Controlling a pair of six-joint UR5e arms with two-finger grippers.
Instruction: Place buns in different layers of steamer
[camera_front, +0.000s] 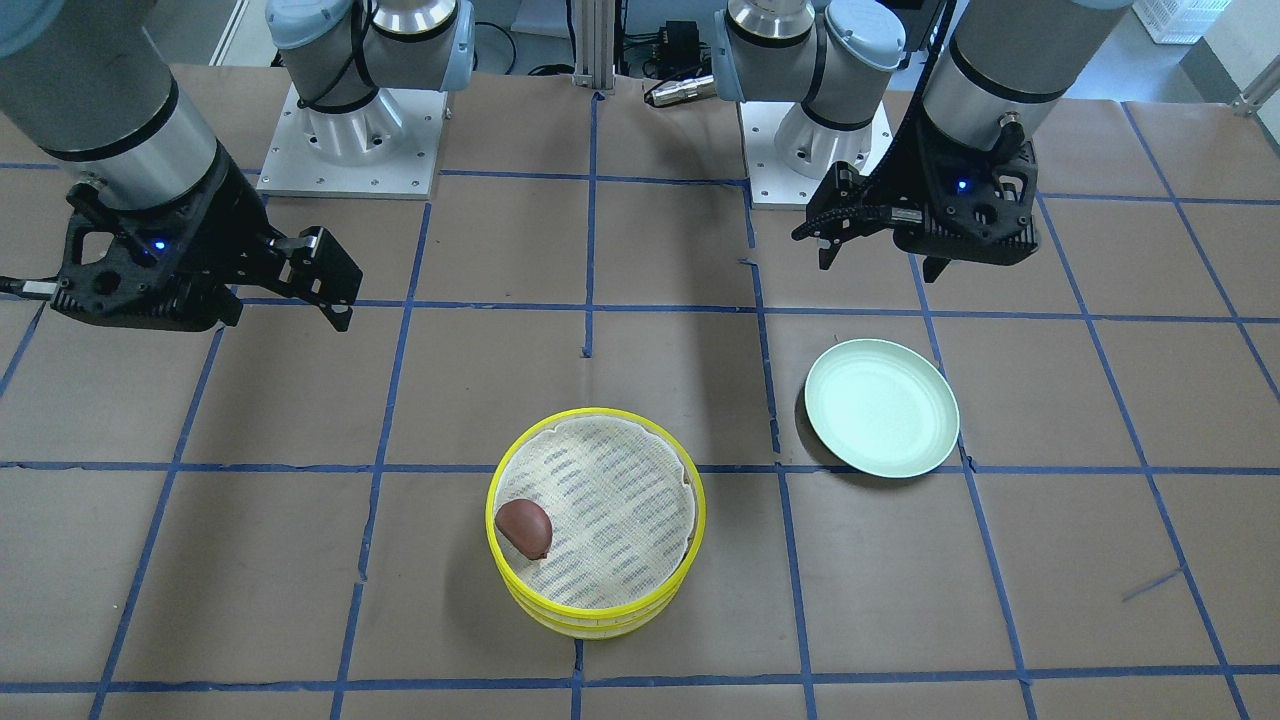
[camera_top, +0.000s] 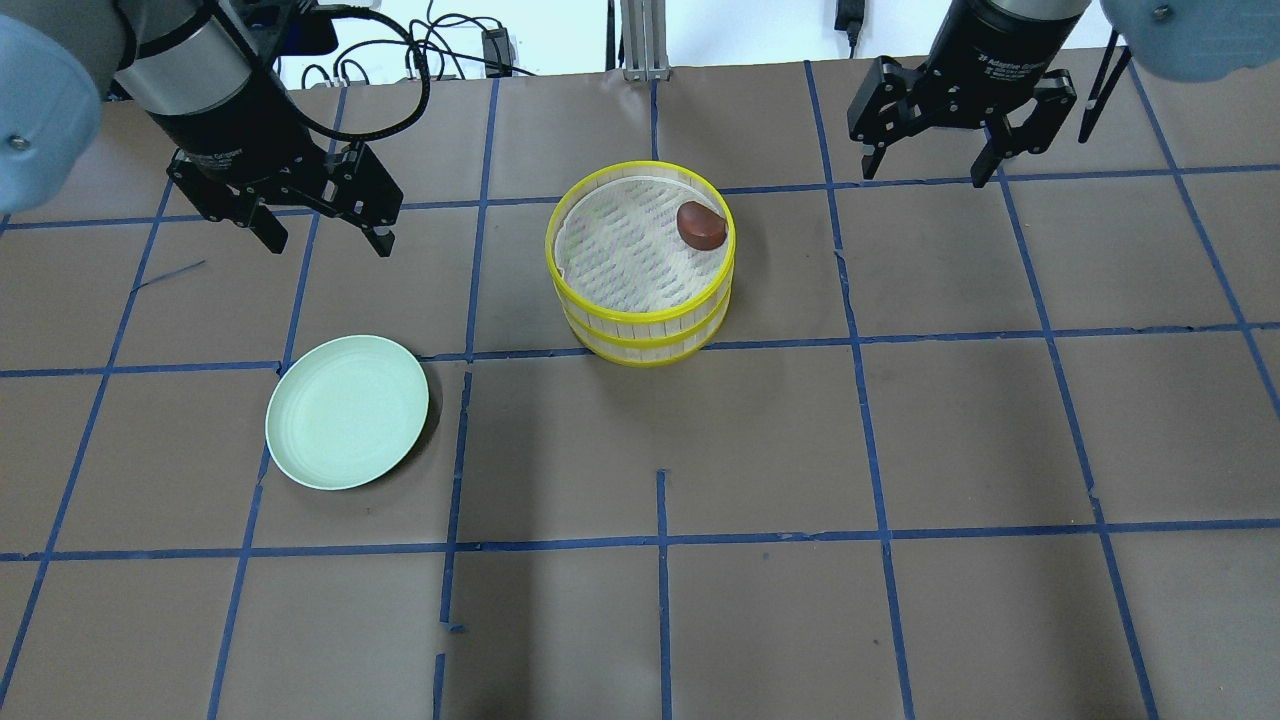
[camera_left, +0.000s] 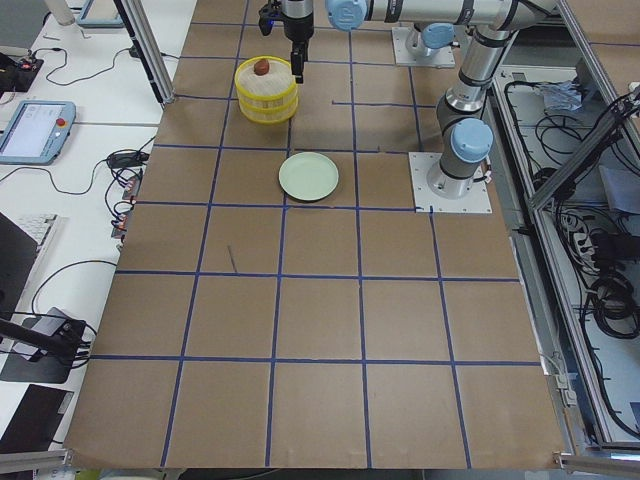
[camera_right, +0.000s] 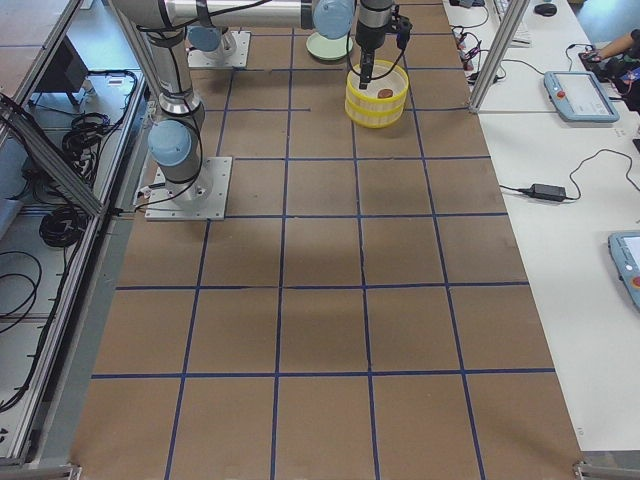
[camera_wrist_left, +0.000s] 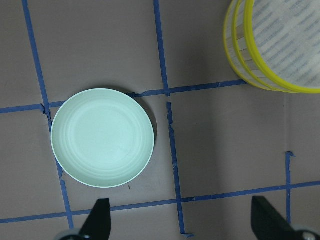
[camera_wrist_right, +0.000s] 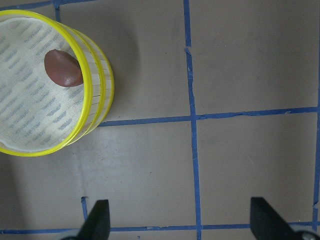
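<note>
The two yellow-rimmed steamer layers (camera_top: 640, 330) stand stacked on the table, also in the front view (camera_front: 595, 610). The dark reddish-brown bun (camera_top: 701, 225) lies on the top layer's striped cloth near the rim; it also shows in the front view (camera_front: 524, 527) and the right wrist view (camera_wrist_right: 63, 68). The white bun is out of view; the lower layer's inside is hidden. My left gripper (camera_top: 325, 230) is open and empty, raised above the table beyond the plate. My right gripper (camera_top: 925, 165) is open and empty, raised to the right of the steamer.
An empty pale green plate (camera_top: 346, 412) lies on the left half, also in the left wrist view (camera_wrist_left: 102, 137). The table is covered with brown paper and blue tape lines. Arm bases (camera_front: 345, 140) are bolted at the robot's side.
</note>
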